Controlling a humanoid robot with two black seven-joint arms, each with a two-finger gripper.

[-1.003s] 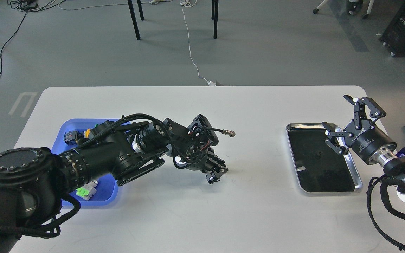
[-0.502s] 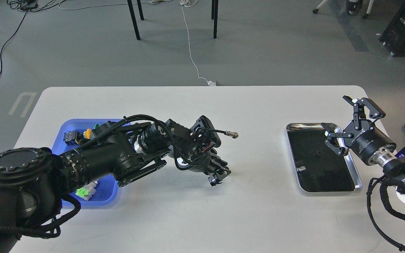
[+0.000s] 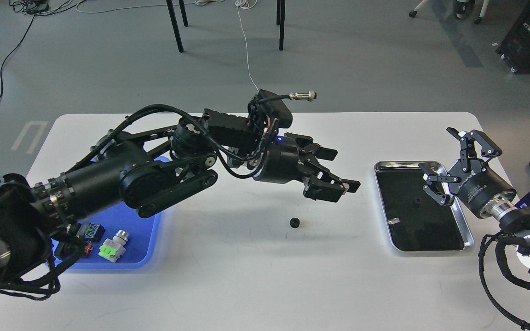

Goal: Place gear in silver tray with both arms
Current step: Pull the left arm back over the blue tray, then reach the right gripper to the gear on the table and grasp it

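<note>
With the small black gear (image 3: 295, 223) lying free on the worktop (image 3: 246, 276), left claw (image 3: 338, 172) wide and empty above it, the right claw (image 3: 446, 165), also wide, must next fetch it into the silver tray (image 3: 469, 239).

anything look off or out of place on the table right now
Yes: the small black gear lies alone on the bare white table, between the blue tray and the silver tray, in neither. The open left hand is raised above it, empty. The right hand is open over the silver tray.
</note>
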